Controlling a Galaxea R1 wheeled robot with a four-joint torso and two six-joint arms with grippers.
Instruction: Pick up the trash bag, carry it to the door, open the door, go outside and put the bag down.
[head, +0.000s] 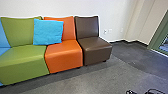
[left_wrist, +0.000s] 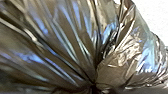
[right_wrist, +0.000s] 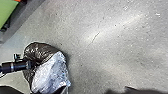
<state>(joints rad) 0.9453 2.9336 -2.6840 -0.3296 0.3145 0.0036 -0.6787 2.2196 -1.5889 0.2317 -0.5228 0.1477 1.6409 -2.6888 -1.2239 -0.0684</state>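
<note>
The trash bag (right_wrist: 51, 72), dark and glossy with a pale, glaring side, is at the left gripper (right_wrist: 30, 64), above or on the grey floor (right_wrist: 105, 47); I cannot tell which. The left gripper's jaws are closed on its gathered neck, and in the left wrist view the folds run together to one tight point. How the right gripper's jaws stand, I cannot tell. Farther out, in the head view, a row of seats lines the white wall (head: 112, 15): a blue seat (head: 3, 52) at the picture's edge, then a green seat (head: 22, 62), an orange seat (head: 63, 55) and a brown seat (head: 96, 48). A bright blue cushion (head: 48, 32) leans across the green and orange backs. Beyond, at the far right, stands a green frame (head: 158, 31).
</note>
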